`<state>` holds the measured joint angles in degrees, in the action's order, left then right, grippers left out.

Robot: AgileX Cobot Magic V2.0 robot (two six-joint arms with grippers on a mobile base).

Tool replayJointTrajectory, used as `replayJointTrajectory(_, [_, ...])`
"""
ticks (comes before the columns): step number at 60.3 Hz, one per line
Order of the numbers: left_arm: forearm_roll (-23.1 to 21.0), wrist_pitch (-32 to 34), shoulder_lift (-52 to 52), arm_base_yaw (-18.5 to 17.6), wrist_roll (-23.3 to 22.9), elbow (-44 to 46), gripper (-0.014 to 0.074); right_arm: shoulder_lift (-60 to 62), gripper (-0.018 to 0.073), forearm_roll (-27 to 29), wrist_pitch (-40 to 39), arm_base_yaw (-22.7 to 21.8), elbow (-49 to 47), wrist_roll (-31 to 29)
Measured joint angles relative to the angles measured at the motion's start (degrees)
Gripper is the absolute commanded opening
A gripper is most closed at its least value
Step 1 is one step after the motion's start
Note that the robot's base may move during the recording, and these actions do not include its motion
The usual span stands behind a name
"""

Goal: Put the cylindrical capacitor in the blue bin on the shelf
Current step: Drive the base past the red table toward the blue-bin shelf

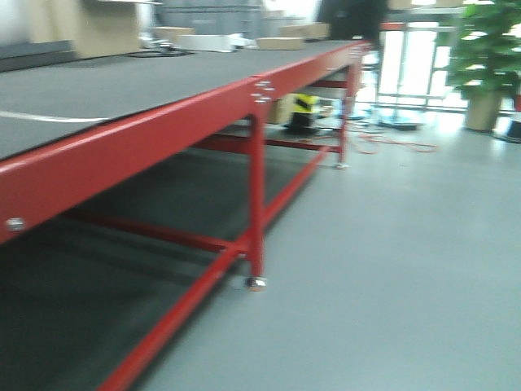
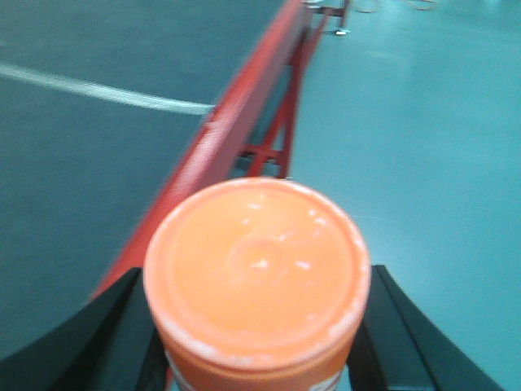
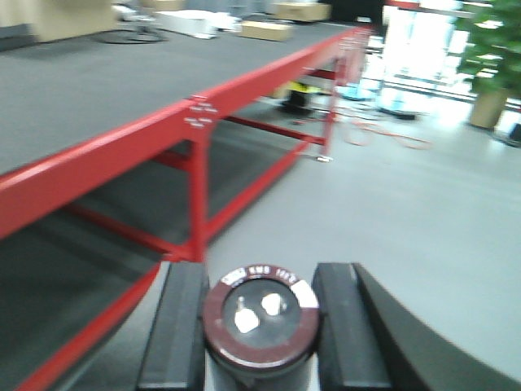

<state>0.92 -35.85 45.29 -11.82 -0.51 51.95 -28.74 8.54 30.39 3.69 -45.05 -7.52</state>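
My right gripper is shut on the cylindrical capacitor, a dark brown-black cylinder seen end-on, with two silver terminals and a maroon rim with white print. It hangs over the grey floor beside the red workbench. My left gripper is shut on an orange-capped container, whose round lid fills the space between the black fingers. The steel shelf and the blue bin are out of view. The views are blurred by motion.
A long red-framed workbench with a dark mat top runs along the left, with boxes at its far end. Grey floor lies to the right. A potted plant, red cable and bright doorway stand far right.
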Motion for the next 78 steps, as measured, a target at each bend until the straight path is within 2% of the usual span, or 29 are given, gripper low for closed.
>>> replayJointTrajectory(78, [0.0, 0.0, 0.0, 0.0, 0.0, 0.0, -0.0111, 0.0, -0.0079, 0.0, 0.0, 0.3, 0.0, 0.0])
